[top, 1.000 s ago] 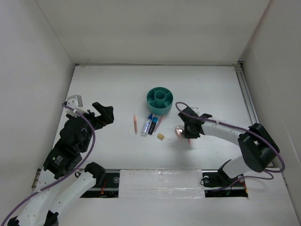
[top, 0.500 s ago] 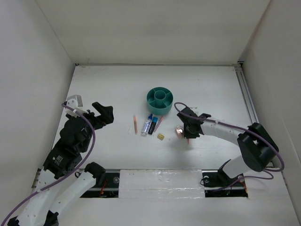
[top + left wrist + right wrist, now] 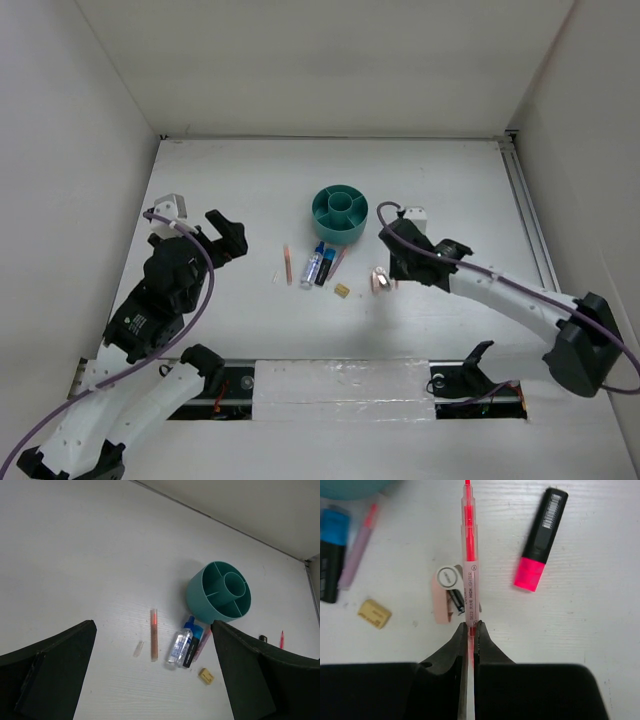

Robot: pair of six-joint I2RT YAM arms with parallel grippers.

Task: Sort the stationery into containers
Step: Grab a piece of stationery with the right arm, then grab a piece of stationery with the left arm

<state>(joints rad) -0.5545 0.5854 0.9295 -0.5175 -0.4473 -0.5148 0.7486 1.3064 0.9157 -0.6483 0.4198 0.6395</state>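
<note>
One pink pen (image 3: 470, 570) sits pinched in the right gripper (image 3: 470, 626).

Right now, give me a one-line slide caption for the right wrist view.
Right pincer shut on a slim pink pen, with a pinkish clip, tan block and black-capped pink highlighter lying nearby.

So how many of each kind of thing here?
Thin pink pencils: 2
Slim pink highlighter, held: 1
Black-capped pink highlighter: 1
Blue-capped pen: 1
Dark marker: 1
Tan block: 1
Pink clip: 1
Small clear piece: 1
Teal organizer: 1
Total: 10
</note>
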